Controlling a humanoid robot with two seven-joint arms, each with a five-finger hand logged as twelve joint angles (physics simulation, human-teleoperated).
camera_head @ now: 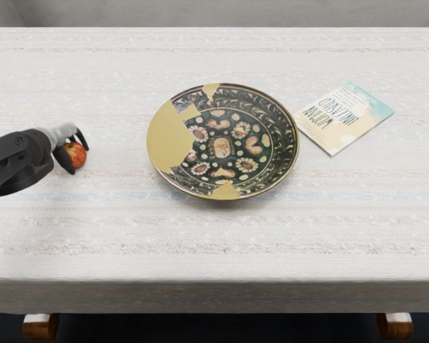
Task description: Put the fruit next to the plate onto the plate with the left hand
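A small red and yellow fruit [76,153] lies on the table at the left, well apart from the plate. My left hand [70,148] comes in from the left edge and its dark fingers [63,161] curl around the fruit, which rests at table level. The round patterned plate [173,132], dark with yellow patches and floral marks, sits in the middle of the table to the right of the hand. Nothing lies on it.
A light booklet [342,117] lies flat to the right of the plate. The table [214,236] is covered with a pale cloth, and its front edge runs across the lower part of the view.
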